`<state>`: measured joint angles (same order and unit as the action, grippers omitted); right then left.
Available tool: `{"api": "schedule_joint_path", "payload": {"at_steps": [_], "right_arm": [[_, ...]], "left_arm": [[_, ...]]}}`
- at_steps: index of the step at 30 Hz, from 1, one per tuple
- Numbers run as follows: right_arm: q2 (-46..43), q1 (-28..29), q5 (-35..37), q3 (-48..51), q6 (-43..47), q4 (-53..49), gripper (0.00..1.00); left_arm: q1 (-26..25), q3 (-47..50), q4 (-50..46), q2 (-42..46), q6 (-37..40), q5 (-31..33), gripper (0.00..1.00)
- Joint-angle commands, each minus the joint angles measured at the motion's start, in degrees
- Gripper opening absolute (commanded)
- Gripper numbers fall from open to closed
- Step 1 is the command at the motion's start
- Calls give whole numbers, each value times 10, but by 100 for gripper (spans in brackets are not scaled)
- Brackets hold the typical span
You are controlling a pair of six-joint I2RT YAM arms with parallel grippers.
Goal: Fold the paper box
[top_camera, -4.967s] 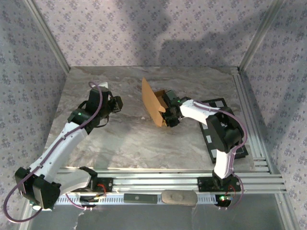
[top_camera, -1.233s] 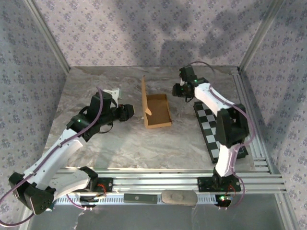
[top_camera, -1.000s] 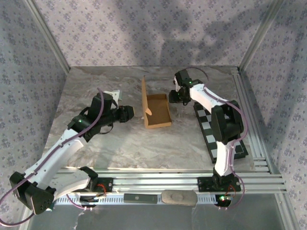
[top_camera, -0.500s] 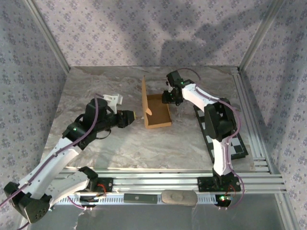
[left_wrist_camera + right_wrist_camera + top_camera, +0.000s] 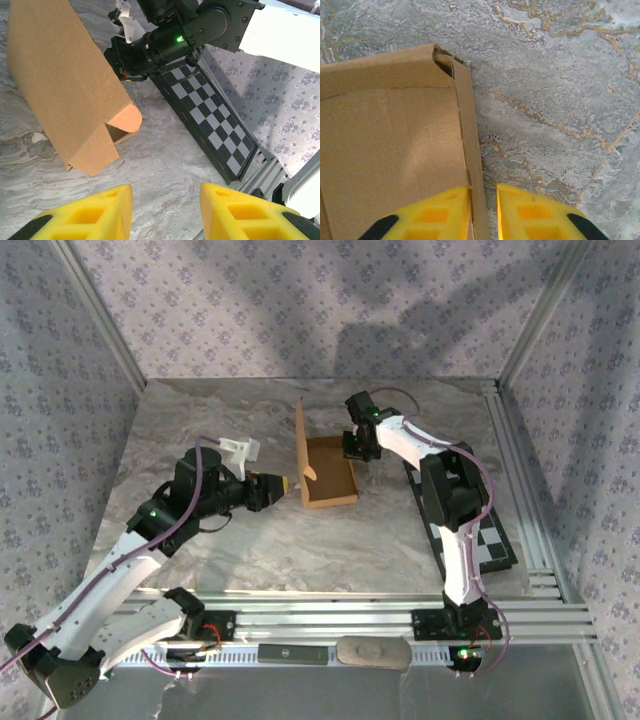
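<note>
Paper box: mid-counter, a shallow tray with its tall left flap standing upright.
Right pincer: closing on the tray's right wall, at the far end.
Left pincer: released, empty, near the flap.
Risk: tugging the thin wall could crumple it or drag the box.
Counter: grey marbled.
Room: floral-papered walls.

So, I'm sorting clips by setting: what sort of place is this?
Probably a lab robot cell, not a home: an aluminium frame edges a marble-look table, patterned backdrop panels enclose it, and a checkerboard lies near the box.
</note>
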<state>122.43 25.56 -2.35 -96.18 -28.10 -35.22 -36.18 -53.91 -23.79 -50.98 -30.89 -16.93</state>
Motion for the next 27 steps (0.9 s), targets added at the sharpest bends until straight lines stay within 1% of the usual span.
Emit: {"api": "schedule_joint_path", "payload": {"at_steps": [1,5,9,11,12,13,17,19,23,24,27], "right_arm": [[10,5,10,-5,-34,-6,21],[9,9,15,2,-56,2,18],[4,11,18,10,-74,6,11],[-5,12,24,21,-101,5,6],[-11,14,32,29,-115,20,2],[-19,15,38,40,-131,27,0],[-58,20,47,103,-209,72,0],[-76,23,58,129,-270,75,0],[-105,46,97,156,-429,36,0],[-111,56,114,157,-479,12,0],[-117,82,120,149,-616,-64,0]], "left_arm": [[-3,-2,9,11,11,2,40],[-3,-3,6,13,12,5,40],[-3,-5,-1,17,12,12,40],[-4,-4,-3,20,12,20,40],[-3,-3,-3,22,12,22,40],[-4,-2,-4,24,11,25,40],[-4,-1,-10,28,11,42,40],[-3,-1,-20,30,10,63,40],[0,-3,-35,28,0,101,41],[2,-3,-36,27,-7,110,41],[12,-3,-45,21,-25,126,41]]}}
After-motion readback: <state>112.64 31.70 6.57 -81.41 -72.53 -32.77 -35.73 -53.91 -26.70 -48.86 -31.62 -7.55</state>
